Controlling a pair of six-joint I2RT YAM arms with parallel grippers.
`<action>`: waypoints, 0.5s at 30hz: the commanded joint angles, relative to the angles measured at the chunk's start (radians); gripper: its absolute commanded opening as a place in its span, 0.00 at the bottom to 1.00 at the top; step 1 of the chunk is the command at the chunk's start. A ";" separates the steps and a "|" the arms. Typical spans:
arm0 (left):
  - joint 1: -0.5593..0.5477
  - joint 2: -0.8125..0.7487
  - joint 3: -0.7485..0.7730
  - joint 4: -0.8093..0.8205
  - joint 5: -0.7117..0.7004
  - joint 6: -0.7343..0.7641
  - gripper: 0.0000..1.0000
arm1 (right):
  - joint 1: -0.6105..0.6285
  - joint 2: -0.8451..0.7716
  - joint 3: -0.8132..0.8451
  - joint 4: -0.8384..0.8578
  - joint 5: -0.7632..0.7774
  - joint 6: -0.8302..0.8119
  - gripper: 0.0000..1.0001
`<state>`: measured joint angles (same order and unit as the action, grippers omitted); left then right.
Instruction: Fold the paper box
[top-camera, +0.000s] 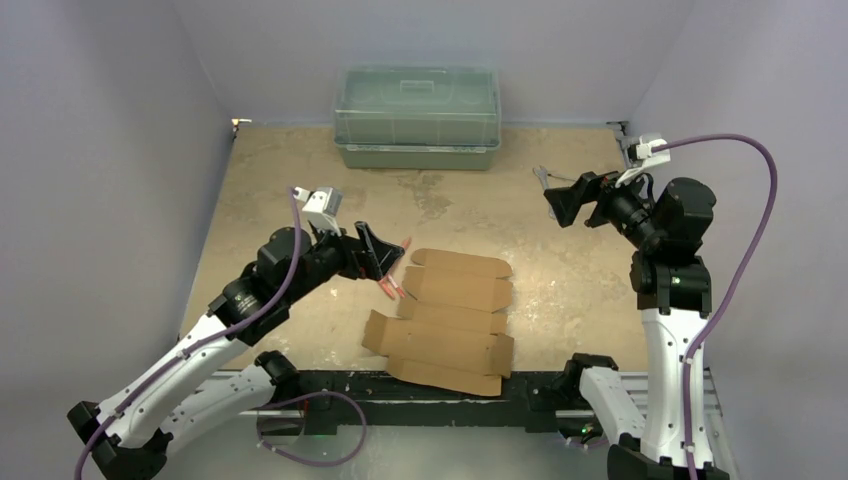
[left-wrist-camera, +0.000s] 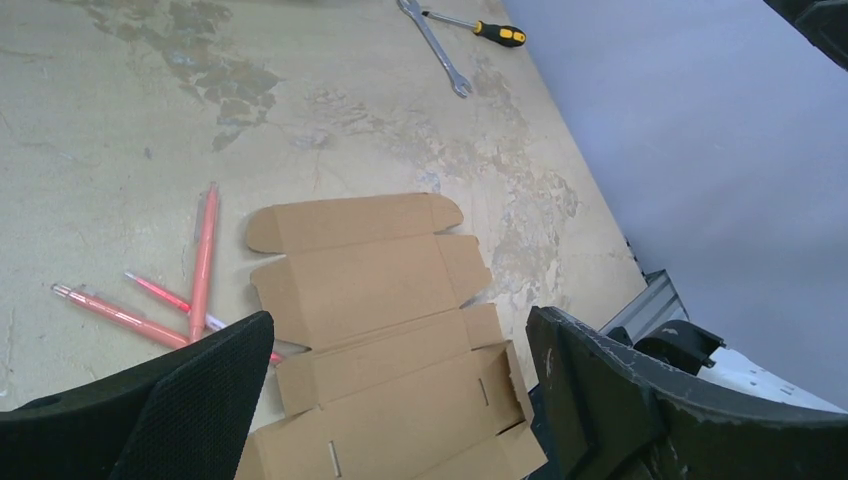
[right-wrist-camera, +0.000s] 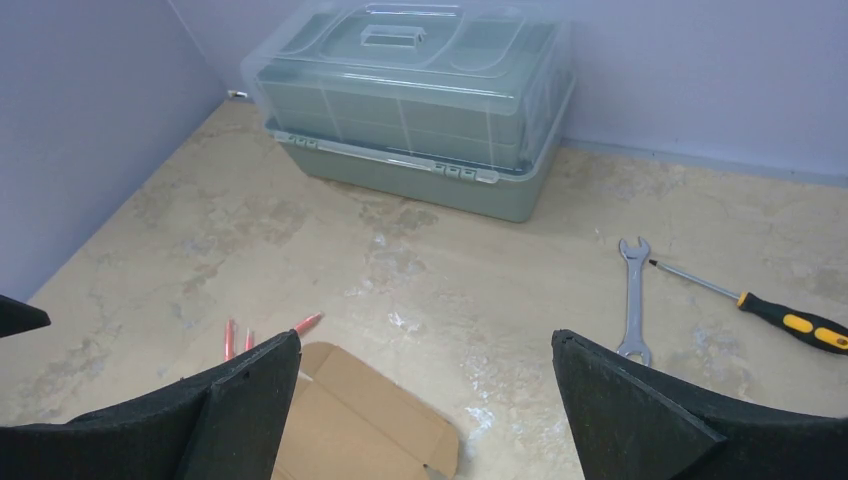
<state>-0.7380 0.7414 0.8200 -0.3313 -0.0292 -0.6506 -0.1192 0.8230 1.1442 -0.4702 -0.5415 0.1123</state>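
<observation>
The paper box is lying flat, well on the arms' side of the green bin, panels running left-right. The left gripper, jaws spread, is hovering just off its left edge; the right gripper, also spread, is hanging nearer the bin.

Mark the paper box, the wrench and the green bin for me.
paper box (top-camera: 445, 320): top external view, middle panel of the flat sheet.
wrench (right-wrist-camera: 633, 300): right wrist view, mid-shaft.
green bin (right-wrist-camera: 400, 125): right wrist view, front wall under the lid.
</observation>
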 joint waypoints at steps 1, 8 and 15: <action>-0.001 0.017 -0.008 -0.003 0.007 0.029 0.99 | -0.004 -0.007 0.022 0.015 -0.009 -0.010 0.99; -0.001 0.071 -0.044 -0.020 -0.013 0.042 0.99 | -0.005 -0.010 -0.005 -0.036 -0.237 -0.245 0.99; -0.001 0.123 -0.165 0.051 -0.053 0.014 0.99 | -0.005 -0.010 -0.134 -0.180 -0.488 -0.601 0.99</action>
<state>-0.7380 0.8303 0.7158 -0.3378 -0.0460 -0.6334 -0.1192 0.8158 1.0992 -0.5545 -0.8536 -0.2554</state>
